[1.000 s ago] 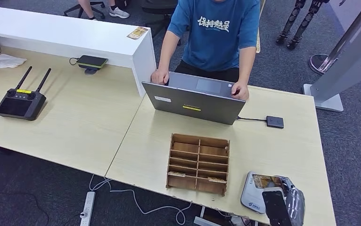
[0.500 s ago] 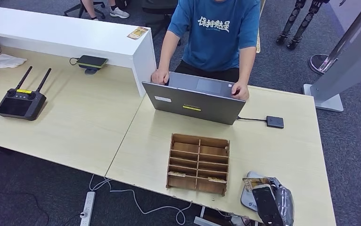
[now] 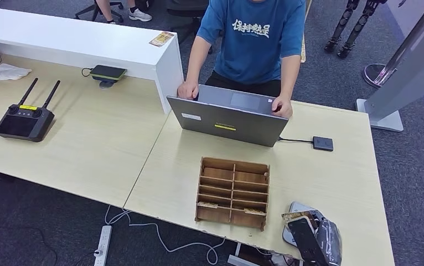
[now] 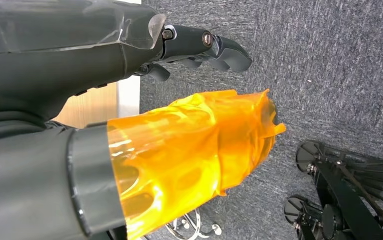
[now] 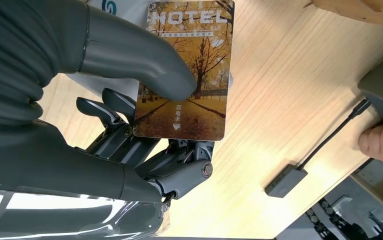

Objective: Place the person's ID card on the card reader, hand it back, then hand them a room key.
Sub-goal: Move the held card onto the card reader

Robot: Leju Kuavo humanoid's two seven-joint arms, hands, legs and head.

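My right hand (image 3: 314, 241) is at the table's front right corner, over the white card reader (image 3: 288, 237). It pinches a card (image 5: 187, 65) printed HOTEL, with an autumn tree picture, between the thumb and the fingers under it. In the head view the card (image 3: 294, 215) tilts up at the hand's far tip, above the reader (image 5: 124, 12). My left hand (image 4: 104, 75) hangs over grey carpet and holds nothing; its thumb is wrapped in orange film. A person (image 3: 254, 39) in a blue shirt stands across the table with both hands on a laptop (image 3: 226, 119).
A wooden slotted organizer (image 3: 233, 191) with cards in its near slots stands left of the reader. A black hub (image 3: 322, 143) on a cable lies right of the laptop. Another card (image 3: 161, 39) lies on the white counter (image 3: 88, 44). A remote controller (image 3: 24, 119) is far left.
My right hand has slid left across the reader. The card, lying flat on the reader before, is now tipped up in the hand's pinch.
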